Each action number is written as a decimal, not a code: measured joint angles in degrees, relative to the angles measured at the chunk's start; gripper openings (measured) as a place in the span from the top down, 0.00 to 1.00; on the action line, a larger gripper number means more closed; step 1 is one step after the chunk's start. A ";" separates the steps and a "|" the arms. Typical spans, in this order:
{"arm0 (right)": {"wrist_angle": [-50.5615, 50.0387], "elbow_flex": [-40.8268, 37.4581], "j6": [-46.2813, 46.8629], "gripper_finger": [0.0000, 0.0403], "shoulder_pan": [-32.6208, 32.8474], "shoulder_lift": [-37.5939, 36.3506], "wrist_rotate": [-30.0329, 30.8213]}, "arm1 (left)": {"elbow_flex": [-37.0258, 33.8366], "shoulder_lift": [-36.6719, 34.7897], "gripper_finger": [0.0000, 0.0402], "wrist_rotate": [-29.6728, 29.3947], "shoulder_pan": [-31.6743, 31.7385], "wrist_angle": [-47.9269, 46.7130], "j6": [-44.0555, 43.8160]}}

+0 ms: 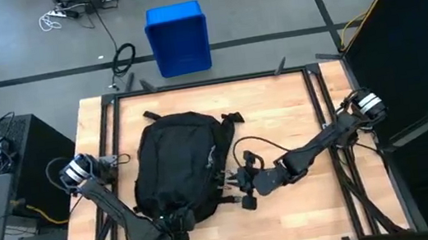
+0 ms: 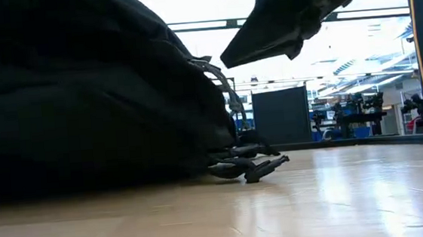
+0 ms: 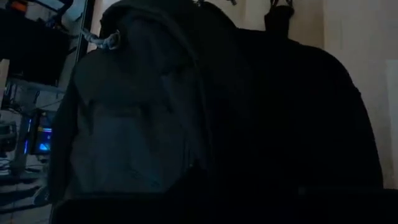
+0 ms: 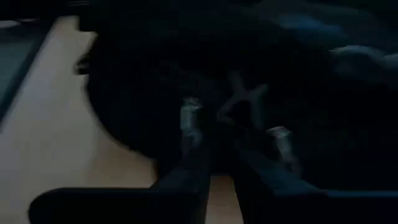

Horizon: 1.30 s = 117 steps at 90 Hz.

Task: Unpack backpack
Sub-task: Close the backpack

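The backpack (image 1: 179, 168) lies flat on the wooden table (image 1: 279, 111), left of the middle, its rounded bulk filling about the left half of the low view. It is black soft fabric, zipped as far as I can see, so what it holds is hidden from me. A carry loop sits at its far end, straps (image 1: 229, 120) spill off its far right corner, and a few short pale stripes show along its right edge. A grey cord zipper pull shows near one corner in my left wrist view.

My right gripper (image 1: 234, 181) hangs just beside the pack's right edge, fingers (image 4: 189, 127) a narrow gap apart and pointed at the fabric, holding nothing that I can make out. My left gripper (image 1: 180, 224) is pressed against the pack's near end; black on black, I cannot tell how its fingers stand.

Beyond the table's far edge, a blue plastic bin (image 1: 177, 38) stands on the floor, its inside empty.
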 joint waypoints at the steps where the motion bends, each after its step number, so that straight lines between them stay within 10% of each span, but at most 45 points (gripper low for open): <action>1: 0.00 0.00 0.24 0.89 0.09 0.02 -0.41 | 0.00 0.00 1.00 0.01 0.00 0.03 -0.03; 50: 0.26 -0.03 4.06 0.57 -2.58 6.64 -2.77 | -0.04 0.00 1.00 0.05 0.04 0.07 -0.09; 80: 0.14 -0.06 1.58 0.97 -3.99 6.44 -3.17 | -0.04 0.00 1.00 0.79 0.00 0.18 -0.13; 117: -2.11 -0.06 3.36 0.75 -2.86 3.64 -1.24 | -0.07 0.00 1.00 1.23 0.00 0.41 -0.35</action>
